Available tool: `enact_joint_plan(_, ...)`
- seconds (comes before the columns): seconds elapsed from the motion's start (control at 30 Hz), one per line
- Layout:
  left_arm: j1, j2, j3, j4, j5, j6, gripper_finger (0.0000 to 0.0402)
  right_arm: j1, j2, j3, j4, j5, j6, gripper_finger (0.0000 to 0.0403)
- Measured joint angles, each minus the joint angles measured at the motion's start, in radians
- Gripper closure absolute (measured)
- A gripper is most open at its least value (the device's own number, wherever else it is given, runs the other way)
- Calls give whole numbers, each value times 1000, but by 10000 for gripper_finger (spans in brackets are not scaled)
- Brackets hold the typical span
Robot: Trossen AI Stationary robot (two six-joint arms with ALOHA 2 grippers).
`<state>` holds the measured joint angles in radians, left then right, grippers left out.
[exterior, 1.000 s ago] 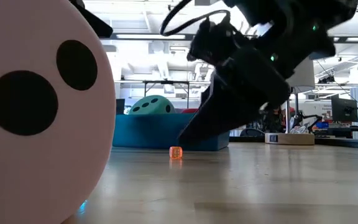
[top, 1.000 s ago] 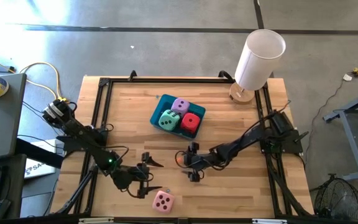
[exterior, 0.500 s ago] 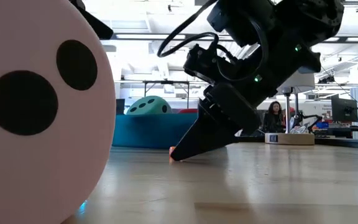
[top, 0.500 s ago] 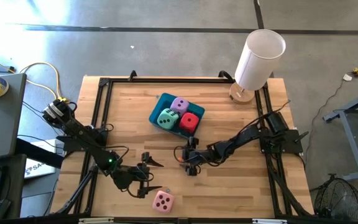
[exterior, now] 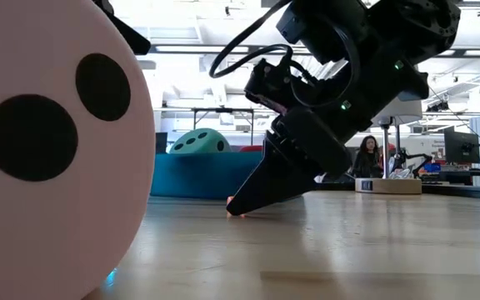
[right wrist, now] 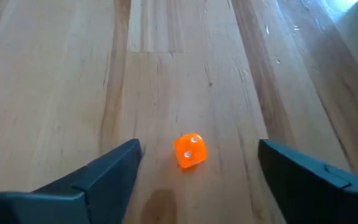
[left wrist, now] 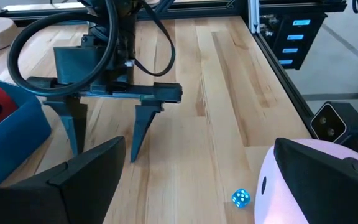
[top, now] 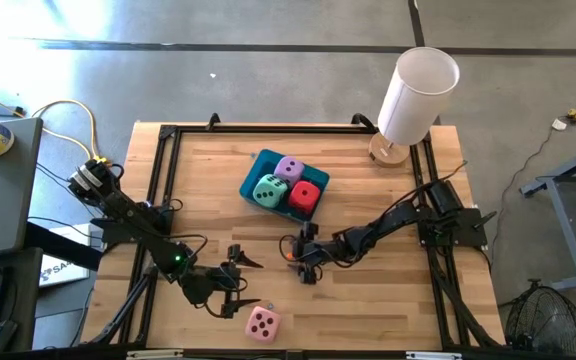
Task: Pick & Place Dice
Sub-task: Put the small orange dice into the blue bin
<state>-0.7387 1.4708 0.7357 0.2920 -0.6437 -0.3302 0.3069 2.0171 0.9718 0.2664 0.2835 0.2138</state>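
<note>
A teal tray [top: 258, 165] at the table's middle far side holds the lilac die [top: 290, 169], the mint green die [top: 269, 191] and the red die [top: 307, 198]. The pink die [top: 262, 323] lies on the table near its front edge. My left gripper [top: 241, 284] hovers open just beside the pink die [left wrist: 316, 180]. My right gripper [top: 305, 254] is down at the table, open. Its fingers [right wrist: 107, 171] stand on either side of a small orange die [right wrist: 189, 150] without touching it.
A tiny blue die [left wrist: 240, 198] lies on the wood next to the pink die. A white cylinder [top: 417, 92] stands at the table's far right corner. A black frame [top: 163, 180] runs round the tabletop. Bare wood lies right of my right gripper.
My right gripper has sunk to the table and shifted a little toward the tray. Its fingertips now stand at the tabletop around the small orange die, which has stayed in place.
</note>
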Motion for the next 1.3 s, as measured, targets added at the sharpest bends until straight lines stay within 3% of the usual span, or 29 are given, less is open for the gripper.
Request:
enact_joint_plan(0.77, 0, 0, 0, 3, 0, 0, 2, 1, 2, -1, -8, -29, -5, 356)
enact_joint_plan(1.03, 0, 0, 0, 21, 0, 0, 2, 2, -3, -3, -7, -10, -4, 358)
enact_joint_plan(1.3, -15, 0, 0, 38, 0, -41, 2, 39, -137, -7, -79, 153, -35, 369)
